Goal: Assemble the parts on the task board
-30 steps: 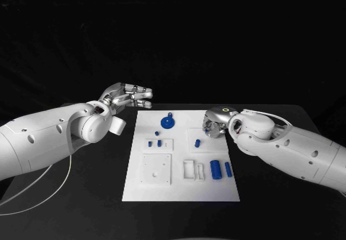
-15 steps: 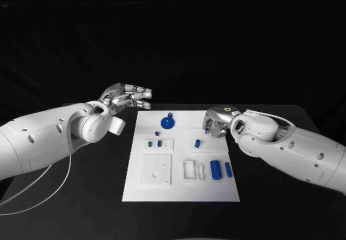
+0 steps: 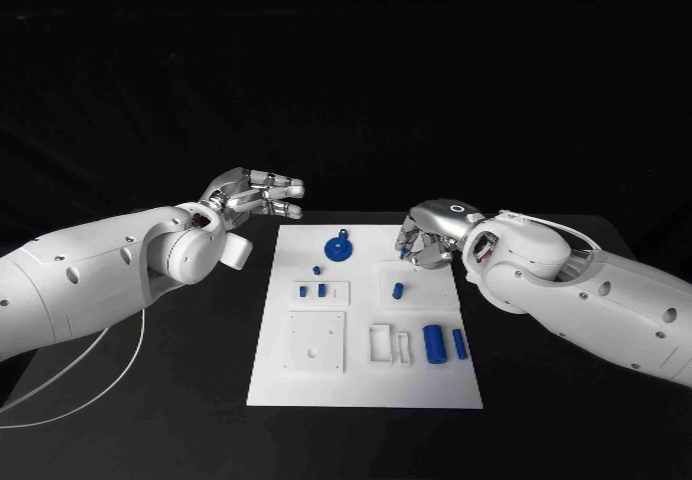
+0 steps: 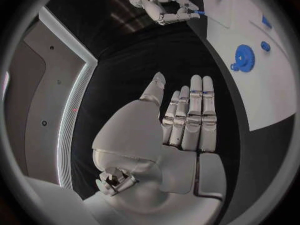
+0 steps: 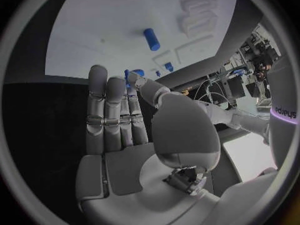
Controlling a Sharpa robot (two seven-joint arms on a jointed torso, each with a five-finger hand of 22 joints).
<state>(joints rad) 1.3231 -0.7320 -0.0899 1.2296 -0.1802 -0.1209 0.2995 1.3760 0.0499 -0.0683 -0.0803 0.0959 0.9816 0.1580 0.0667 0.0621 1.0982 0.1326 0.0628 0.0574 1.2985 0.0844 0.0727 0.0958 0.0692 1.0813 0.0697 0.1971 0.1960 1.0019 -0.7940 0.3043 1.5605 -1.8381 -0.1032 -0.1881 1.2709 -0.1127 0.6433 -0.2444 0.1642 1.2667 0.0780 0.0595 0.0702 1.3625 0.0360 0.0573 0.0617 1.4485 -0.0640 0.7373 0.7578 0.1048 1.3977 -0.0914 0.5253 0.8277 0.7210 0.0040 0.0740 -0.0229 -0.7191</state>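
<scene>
The right hand (image 3: 427,243) hangs over the far right corner of the task board (image 3: 368,385), its fingertips bunched on a small blue part (image 5: 133,75) — mostly hidden from the head camera, clearer as a blue tip in the left wrist view. The white board lies mid-table, with a blue gear (image 3: 339,247) and blue cylinders (image 3: 434,343). The left hand (image 3: 257,193) hovers beside the board's far left corner — fingers loosely apart, holding nothing.

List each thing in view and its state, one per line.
Left hand: open, holding nothing, beside the board.
Right hand: pinches a small blue part above the board.
Board: flat on the table.
Gear: lying flat on the board.
Large cylinder: lying on its side.
</scene>
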